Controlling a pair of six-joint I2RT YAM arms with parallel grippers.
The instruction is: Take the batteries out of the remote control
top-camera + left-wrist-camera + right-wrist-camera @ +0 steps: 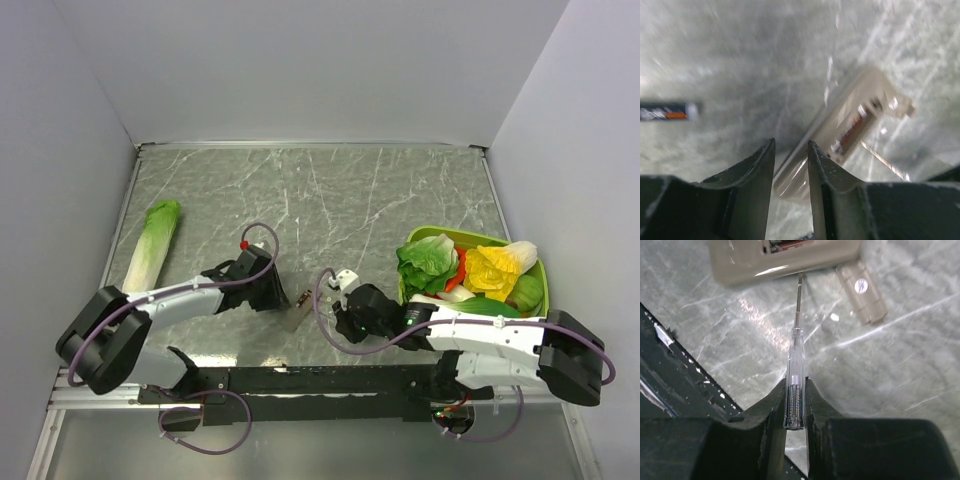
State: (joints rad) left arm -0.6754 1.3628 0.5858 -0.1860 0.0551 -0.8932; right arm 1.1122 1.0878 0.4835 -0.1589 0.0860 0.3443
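The remote control lies grey-tan face up between my two grippers. In the left wrist view the remote has its recess open with one battery inside. Another battery lies loose on the table to the left. My left gripper has its jaws a narrow gap apart over the remote's near end. My right gripper is shut on a clear-handled screwdriver whose tip touches the edge of the remote. The tan battery cover lies detached beside it.
A long pale-green cabbage lies at the left of the marble table. A green basket of toy vegetables stands at the right, close behind my right arm. Grey walls close in three sides; a black rail runs along the near edge.
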